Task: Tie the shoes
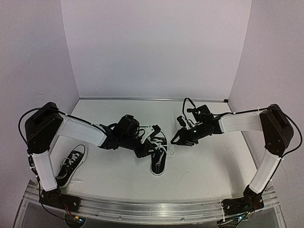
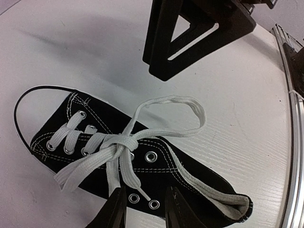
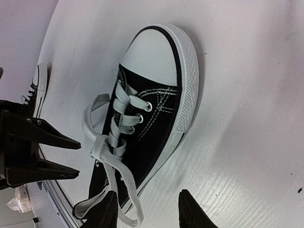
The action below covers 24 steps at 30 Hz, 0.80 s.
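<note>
Working over the middle shoe, lying at centre frame of the top view on the white worktop, toe cap pointing toward the bottom edge. Holding the left pincer released, fingers parted low over the eyelets, a loose lace end running down beside one finger. Hovering the right pincer just right of that shoe, likewise released, lace trailing between its fingers. Showing a bow knot with two slack loops. Resting the second shoe at lower left, well apart.
</note>
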Each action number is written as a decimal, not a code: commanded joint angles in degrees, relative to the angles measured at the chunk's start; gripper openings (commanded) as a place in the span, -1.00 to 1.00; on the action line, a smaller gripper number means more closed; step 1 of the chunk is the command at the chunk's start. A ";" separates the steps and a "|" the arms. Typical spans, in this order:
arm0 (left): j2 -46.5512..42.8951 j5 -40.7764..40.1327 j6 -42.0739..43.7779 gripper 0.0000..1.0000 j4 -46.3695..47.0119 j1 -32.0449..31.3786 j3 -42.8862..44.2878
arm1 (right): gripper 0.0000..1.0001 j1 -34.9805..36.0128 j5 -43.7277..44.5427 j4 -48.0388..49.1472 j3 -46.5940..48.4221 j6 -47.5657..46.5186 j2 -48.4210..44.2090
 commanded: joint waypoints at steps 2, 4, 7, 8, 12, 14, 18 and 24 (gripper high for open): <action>2.50 -0.34 -0.27 -0.42 -0.97 -0.24 4.18 | -0.20 0.19 -0.86 -1.48 2.72 -2.87 1.88; 3.41 -0.65 -0.28 -0.43 -1.11 -0.21 4.85 | -0.22 0.28 -0.99 -1.62 3.14 -3.25 2.73; 4.57 -1.02 -0.46 -0.44 -1.45 -0.22 5.80 | -0.25 0.46 -0.91 -1.79 3.92 -3.61 4.09; 4.80 -1.11 -0.48 -0.45 -1.58 -0.23 6.00 | -0.26 0.50 -0.90 -1.83 4.28 -3.73 4.51; 5.48 -1.67 -0.32 -0.55 -1.88 -0.19 6.54 | -0.26 0.85 -0.76 -2.39 6.18 -4.32 6.74; 5.70 -2.05 -0.30 -0.61 -2.11 -0.23 6.76 | -0.27 1.21 -0.48 -2.95 7.36 -4.76 7.78; 5.22 -2.87 -0.29 -0.80 -2.26 -0.18 6.68 | -0.30 1.87 -0.01 -4.28 9.04 -5.75 9.08; 3.47 -5.04 -0.05 -1.00 -2.80 0.01 5.89 | -0.35 2.35 0.44 -5.58 9.54 -6.74 9.21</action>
